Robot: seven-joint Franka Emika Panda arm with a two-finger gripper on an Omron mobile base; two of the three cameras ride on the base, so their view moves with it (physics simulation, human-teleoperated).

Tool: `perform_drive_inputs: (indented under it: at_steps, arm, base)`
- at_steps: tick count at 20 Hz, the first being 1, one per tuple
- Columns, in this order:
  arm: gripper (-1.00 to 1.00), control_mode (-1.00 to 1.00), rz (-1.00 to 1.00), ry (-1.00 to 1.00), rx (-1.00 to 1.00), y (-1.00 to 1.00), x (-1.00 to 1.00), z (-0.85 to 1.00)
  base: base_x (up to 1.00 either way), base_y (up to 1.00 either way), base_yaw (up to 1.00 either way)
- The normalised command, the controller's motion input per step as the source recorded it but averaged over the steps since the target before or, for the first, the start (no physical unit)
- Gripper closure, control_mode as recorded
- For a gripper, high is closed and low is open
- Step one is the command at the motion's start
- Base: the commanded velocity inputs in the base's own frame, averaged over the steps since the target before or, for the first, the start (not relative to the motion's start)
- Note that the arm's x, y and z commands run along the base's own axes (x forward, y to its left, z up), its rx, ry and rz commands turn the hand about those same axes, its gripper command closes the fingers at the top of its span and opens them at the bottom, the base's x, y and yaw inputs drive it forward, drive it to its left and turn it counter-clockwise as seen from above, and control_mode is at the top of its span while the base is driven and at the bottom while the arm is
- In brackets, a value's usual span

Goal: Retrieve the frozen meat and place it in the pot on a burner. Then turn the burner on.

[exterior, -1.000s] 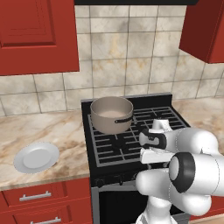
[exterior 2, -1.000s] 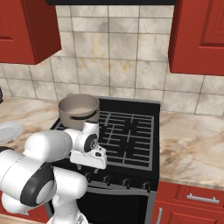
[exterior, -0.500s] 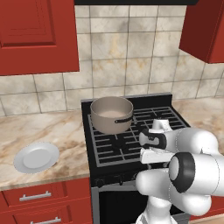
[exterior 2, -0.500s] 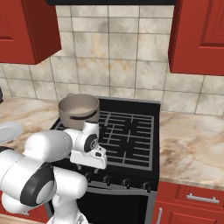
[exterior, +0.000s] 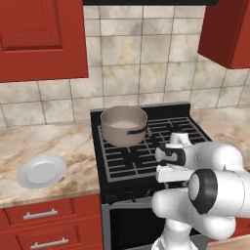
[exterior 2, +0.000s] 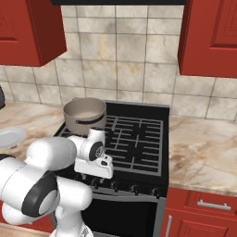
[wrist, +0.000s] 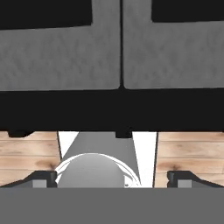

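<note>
The tan-grey pot [exterior: 123,124] [exterior 2: 84,113] stands upright on the back-left burner of the black stove, its dark handle toward the front, and its pale inside looks bare. Black grates [exterior: 141,158] [exterior 2: 136,139] cover the other burners. The frozen meat is out of view. My white hand [exterior: 171,163] [exterior 2: 95,155] hangs folded over the stove's front edge, pointing down. In the hand view my gripper [wrist: 112,177] is open, its dark fingertips [wrist: 43,177] wide apart with nothing between them, facing grey panels, a black band and wooden floor below.
A round white plate [exterior: 41,172] [exterior 2: 9,136] lies on the marble counter left of the stove. Knobs [exterior 2: 115,185] line the stove's front. Red wall cabinets [exterior: 39,39] [exterior 2: 210,37] hang above both sides, and more counter [exterior 2: 199,148] runs to the right.
</note>
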Motion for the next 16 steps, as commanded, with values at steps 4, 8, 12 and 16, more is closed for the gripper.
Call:
perform_drive_inputs:
  at_steps: [4, 8, 12, 16]
  arm:
    - [-1.0, 1.0, 0.0, 0.0, 0.0, 0.0, 0.0, 0.0]
    - [-1.0, 1.0, 0.0, 0.0, 0.0, 0.0, 0.0, 0.0]
    - [-1.0, 1.0, 0.0, 0.0, 0.0, 0.0, 0.0, 0.0]
    - [-1.0, 1.0, 0.0, 0.0, 0.0, 0.0, 0.0, 0.0]
  base:
    - [-0.45, 0.39, -0.02]
    - [-0.11, 0.43, -0.04]
    - [0.0, 0.42, -0.05]
    - [0.0, 0.26, -0.02]
